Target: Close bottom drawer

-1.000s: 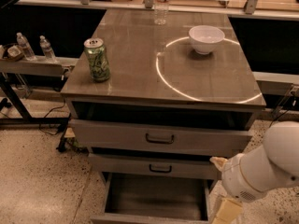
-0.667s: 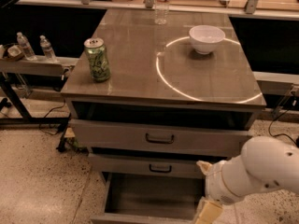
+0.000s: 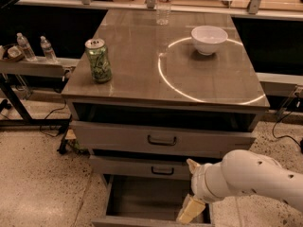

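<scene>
The bottom drawer (image 3: 147, 196) is the lowest of three grey drawers and is pulled far out, its inside showing; its front panel runs along the lower edge of the camera view and its handle is out of view. My gripper (image 3: 191, 189) hangs on the white arm (image 3: 255, 178) coming in from the right, over the right part of the open drawer and just in front of the middle drawer (image 3: 142, 168). One beige finger (image 3: 190, 210) points down into the drawer, the other tip is near the middle drawer's front. The fingers stand apart and hold nothing.
The top drawer (image 3: 161, 138) is slightly out. On the cabinet top (image 3: 142, 65) stand a green can (image 3: 98, 60), a white bowl (image 3: 209, 39) and a clear bottle (image 3: 163, 4). A side shelf (image 3: 33, 66) with small bottles is at the left. Speckled floor lies on both sides.
My arm and gripper have moved left, from the cabinet's right side to over the right part of the open bottom drawer. The drawer has not moved.
</scene>
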Available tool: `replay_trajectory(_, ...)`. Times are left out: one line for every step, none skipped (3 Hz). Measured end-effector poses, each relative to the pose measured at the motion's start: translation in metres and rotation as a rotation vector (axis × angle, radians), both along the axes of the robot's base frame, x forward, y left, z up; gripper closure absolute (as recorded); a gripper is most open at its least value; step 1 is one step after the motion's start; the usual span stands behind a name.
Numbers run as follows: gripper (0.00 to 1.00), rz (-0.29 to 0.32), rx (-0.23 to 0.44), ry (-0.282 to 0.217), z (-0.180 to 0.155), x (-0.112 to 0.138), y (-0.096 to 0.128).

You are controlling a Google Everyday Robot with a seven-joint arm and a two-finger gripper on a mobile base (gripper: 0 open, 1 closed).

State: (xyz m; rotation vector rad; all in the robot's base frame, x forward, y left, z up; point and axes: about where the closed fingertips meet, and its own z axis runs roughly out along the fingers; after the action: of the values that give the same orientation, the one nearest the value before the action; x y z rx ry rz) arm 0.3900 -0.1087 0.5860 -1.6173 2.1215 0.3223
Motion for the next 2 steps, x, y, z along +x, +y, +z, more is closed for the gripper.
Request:
replay_trajectory(0.0, 0.001, -0.011, 0.003, -0.005, -0.001, 0.0)
replay_trajectory(0.0, -0.013, -0.066, -0.006, -0.035, 0.0, 0.003)
